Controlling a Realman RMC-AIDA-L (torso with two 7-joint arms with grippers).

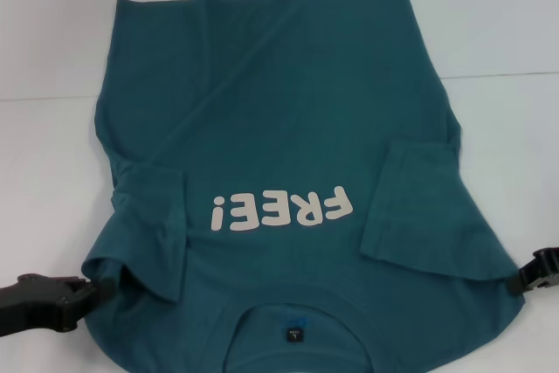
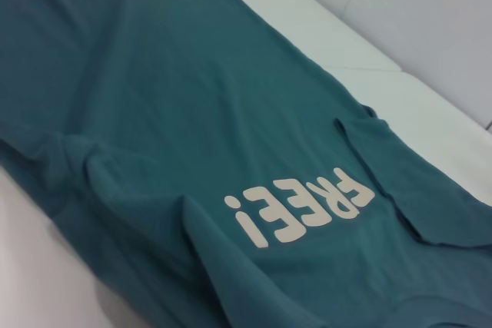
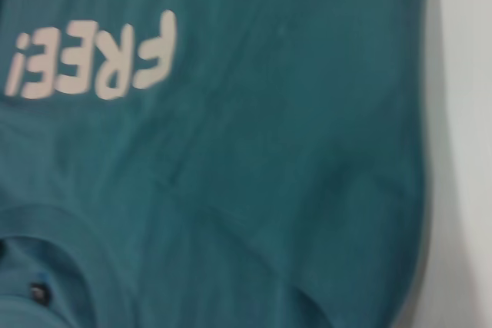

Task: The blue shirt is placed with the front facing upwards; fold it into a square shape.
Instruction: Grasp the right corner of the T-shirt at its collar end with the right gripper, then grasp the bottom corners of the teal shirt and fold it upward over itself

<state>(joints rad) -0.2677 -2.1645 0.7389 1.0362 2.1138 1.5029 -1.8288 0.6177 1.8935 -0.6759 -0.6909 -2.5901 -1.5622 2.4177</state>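
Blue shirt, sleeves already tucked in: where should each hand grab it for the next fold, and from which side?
Likely the shoulder edges of the blue shirt, near the collar. The left hand and right hand already sit at those outer edges, so come in from the sides, low over the white table. The cloth is lifted and bunched at the left hand, sleeves folded inward.

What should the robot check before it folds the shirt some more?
1. Blue shirt front up, white letters showing: ok.
2. Both sleeves folded in over the body: ok, left sleeve and right sleeve lie inward.
3. Left sleeve smooth: not ok, it is bunched and wrinkled.
4. Left hand at the shirt's left edge near the collar: ok.
5. Right hand at the right edge: ok.
6. Each hand really pinching cloth: cannot tell.
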